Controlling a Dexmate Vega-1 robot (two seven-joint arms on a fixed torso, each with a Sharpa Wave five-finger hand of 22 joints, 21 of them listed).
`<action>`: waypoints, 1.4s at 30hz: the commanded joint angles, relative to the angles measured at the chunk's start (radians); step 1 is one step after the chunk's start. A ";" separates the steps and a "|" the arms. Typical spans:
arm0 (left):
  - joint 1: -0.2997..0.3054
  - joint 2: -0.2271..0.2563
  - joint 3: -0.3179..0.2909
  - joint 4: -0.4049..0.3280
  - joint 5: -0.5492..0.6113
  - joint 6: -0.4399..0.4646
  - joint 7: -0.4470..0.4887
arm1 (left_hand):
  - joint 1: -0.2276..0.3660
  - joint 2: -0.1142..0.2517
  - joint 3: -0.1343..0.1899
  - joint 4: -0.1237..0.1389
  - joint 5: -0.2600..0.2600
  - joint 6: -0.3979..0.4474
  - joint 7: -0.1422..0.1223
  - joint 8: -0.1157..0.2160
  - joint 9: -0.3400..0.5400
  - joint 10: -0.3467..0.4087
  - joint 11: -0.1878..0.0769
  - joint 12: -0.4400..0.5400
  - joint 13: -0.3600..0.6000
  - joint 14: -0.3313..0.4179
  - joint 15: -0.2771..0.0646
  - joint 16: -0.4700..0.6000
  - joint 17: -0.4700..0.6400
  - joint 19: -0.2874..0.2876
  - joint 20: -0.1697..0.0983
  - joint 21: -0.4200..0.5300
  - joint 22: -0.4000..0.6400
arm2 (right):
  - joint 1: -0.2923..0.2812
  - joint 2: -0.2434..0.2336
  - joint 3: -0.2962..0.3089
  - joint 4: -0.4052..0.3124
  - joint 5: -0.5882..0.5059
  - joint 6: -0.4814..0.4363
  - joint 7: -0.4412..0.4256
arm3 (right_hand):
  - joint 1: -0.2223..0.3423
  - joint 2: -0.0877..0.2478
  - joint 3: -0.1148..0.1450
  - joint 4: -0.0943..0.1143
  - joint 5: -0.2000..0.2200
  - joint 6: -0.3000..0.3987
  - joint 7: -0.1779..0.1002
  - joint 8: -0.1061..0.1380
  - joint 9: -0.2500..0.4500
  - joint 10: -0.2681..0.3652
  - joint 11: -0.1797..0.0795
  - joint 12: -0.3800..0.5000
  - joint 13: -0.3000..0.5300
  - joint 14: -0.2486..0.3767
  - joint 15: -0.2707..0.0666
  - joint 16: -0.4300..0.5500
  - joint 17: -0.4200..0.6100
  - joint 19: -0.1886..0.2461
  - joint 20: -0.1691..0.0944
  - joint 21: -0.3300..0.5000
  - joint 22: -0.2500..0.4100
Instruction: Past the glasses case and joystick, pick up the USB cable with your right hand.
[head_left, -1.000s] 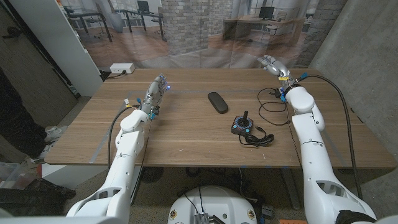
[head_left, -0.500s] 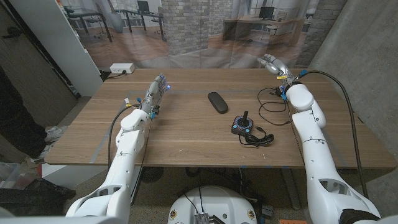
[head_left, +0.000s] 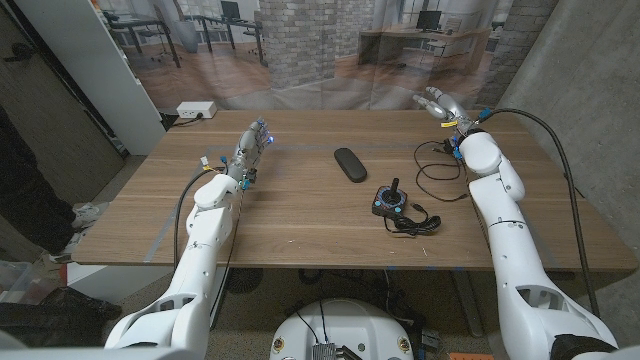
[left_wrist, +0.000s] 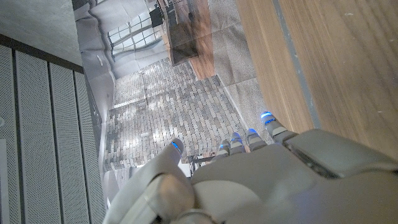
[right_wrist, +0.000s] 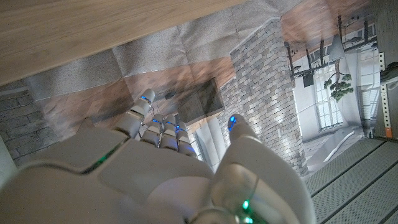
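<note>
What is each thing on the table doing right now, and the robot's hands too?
glasses case: closed, lying flat mid-table.
joystick: upright, stick pointing up, cord bunched beside it.
USB cable: looped loosely on the table, untouched.
right hand: raised at the far edge, holding nothing.
left hand: holding nothing.

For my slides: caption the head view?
Right hand raised past the USB cable; glasses case and joystick mid-table.

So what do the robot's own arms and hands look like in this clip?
Both arms are glossy white, rounded shells with a black cable looping along each. The left hand and right hand are silver-grey, with small blue lights at the fingertips. In the right wrist view a green light glows on the back of the right hand.
</note>
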 joint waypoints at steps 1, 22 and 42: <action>0.001 0.000 0.001 -0.002 0.000 -0.001 -0.002 | 0.000 0.033 0.008 0.002 0.002 0.002 -0.002 0.004 0.003 0.000 0.004 0.005 0.005 -0.004 0.004 0.006 0.004 0.002 0.004 -0.001 0.002 | -0.001 -0.024 -0.025 -0.022 -0.061 -0.041 -0.005 | 0.015 -0.003 0.002 -0.005 0.007 0.000 0.002 0.005 0.004 0.003 -0.003 0.005 0.004 -0.003 -0.006 -0.001 0.001 0.007 -0.005 0.005 0.004; 0.034 -0.001 -0.003 -0.052 -0.004 0.015 -0.003 | -0.001 0.033 0.010 0.002 0.002 0.002 -0.003 0.004 0.003 0.001 0.005 0.005 0.005 -0.004 0.003 0.005 0.004 0.002 0.004 -0.004 0.002 | -0.029 -0.048 -0.057 -0.101 -0.164 -0.139 0.006 | 0.029 0.004 0.004 -0.018 0.007 -0.009 -0.006 0.003 0.004 -0.003 -0.008 0.003 0.004 -0.008 -0.011 -0.003 0.000 0.009 -0.017 0.005 0.004; 0.020 0.006 -0.004 -0.026 -0.005 0.016 -0.010 | -0.002 0.032 0.011 0.001 0.001 0.001 -0.003 0.004 0.003 0.002 0.006 0.005 0.005 -0.003 0.004 0.006 0.004 0.003 0.007 -0.007 0.002 | -0.010 -0.048 -0.108 -0.098 -0.281 -0.253 -0.009 | 0.038 0.013 0.001 -0.027 0.006 -0.015 -0.018 0.003 0.005 -0.010 -0.022 0.001 0.004 -0.015 -0.022 -0.003 0.001 0.001 -0.018 0.002 0.005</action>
